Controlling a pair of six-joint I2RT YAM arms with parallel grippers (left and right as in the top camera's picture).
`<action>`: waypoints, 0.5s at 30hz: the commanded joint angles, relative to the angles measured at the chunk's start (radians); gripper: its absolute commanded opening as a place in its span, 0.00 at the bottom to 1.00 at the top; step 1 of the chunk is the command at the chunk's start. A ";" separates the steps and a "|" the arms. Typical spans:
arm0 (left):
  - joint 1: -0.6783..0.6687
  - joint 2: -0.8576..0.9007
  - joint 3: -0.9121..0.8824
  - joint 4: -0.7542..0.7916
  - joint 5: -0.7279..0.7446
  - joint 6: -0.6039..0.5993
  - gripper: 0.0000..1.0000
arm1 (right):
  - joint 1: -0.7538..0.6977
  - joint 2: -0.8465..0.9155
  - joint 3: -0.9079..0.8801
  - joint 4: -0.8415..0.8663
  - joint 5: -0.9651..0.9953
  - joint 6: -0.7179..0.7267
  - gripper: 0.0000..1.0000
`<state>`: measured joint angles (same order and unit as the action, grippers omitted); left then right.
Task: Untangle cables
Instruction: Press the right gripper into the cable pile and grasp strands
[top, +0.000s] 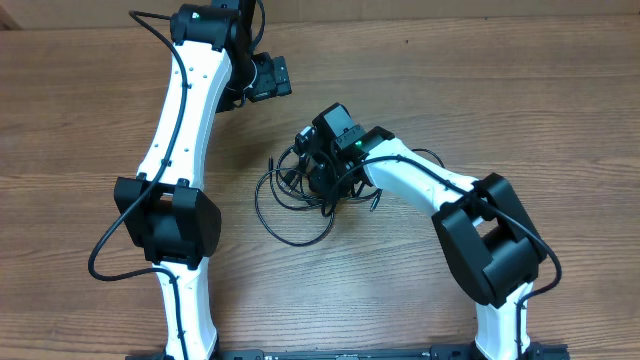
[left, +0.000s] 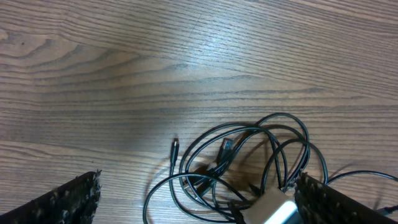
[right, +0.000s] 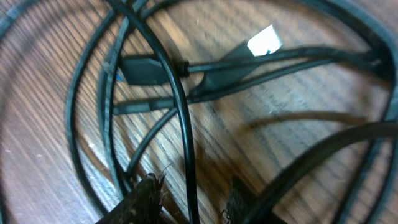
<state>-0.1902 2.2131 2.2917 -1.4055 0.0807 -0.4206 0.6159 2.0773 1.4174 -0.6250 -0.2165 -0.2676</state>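
The cables (top: 290, 185) lie as a black tangle of loops on the wooden table, mid-scene. My right gripper (top: 322, 185) is down in the tangle. In the right wrist view its fingertips (right: 146, 196) stand a little apart, and one strand (right: 180, 106) runs between them with wood showing on both sides. A black plug (right: 143, 70) and a silvery tip (right: 264, 40) lie just ahead. My left gripper (top: 272, 78) hangs wide open above the table, beyond and slightly left of the tangle. Its view shows the cables (left: 249, 155) and a loose plug end (left: 175, 144).
Bare wood grain surrounds the tangle on all sides. The right arm's white wrist (left: 273, 208) shows low in the left wrist view, over the cables. Thicker black arm cables run along both white arms, including the left arm (top: 180, 150).
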 joint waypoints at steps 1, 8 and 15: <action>0.000 0.009 0.019 0.000 -0.010 -0.006 0.99 | 0.005 0.025 0.002 0.003 0.007 -0.037 0.34; 0.000 0.009 0.019 0.001 -0.010 -0.006 1.00 | 0.005 0.027 0.002 0.010 0.007 -0.037 0.22; 0.000 0.009 0.019 0.000 -0.010 -0.006 1.00 | 0.004 0.014 0.013 -0.003 0.006 -0.035 0.04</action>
<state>-0.1902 2.2131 2.2917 -1.4055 0.0807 -0.4206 0.6159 2.0998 1.4174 -0.6231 -0.2092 -0.2966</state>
